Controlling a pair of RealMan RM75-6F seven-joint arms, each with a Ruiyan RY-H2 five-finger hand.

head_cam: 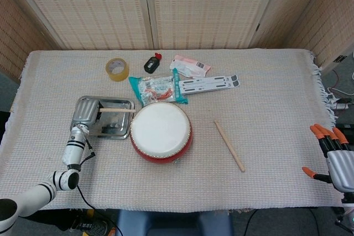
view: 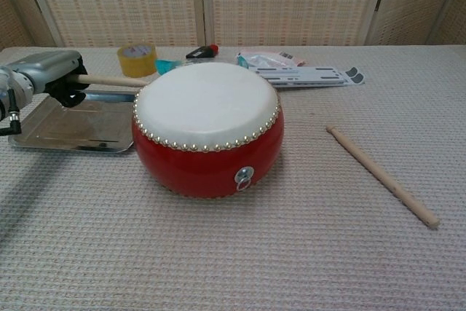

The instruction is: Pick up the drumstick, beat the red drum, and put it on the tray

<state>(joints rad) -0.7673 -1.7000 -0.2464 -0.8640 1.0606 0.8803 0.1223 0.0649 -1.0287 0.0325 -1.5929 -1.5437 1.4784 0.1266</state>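
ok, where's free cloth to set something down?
Open: right of the loose drumstick out to the right hand, and the front strip before the red drum. Crowded: behind the drum among tape, packets, white strip, and the tray under the left hand.

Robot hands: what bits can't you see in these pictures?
- Left hand: its fingers around the drumstick are hidden under the hand's shell, in the head view.
- Right hand: cut by the head view's edge; absent from the chest view.
- Snack packet print: too small.
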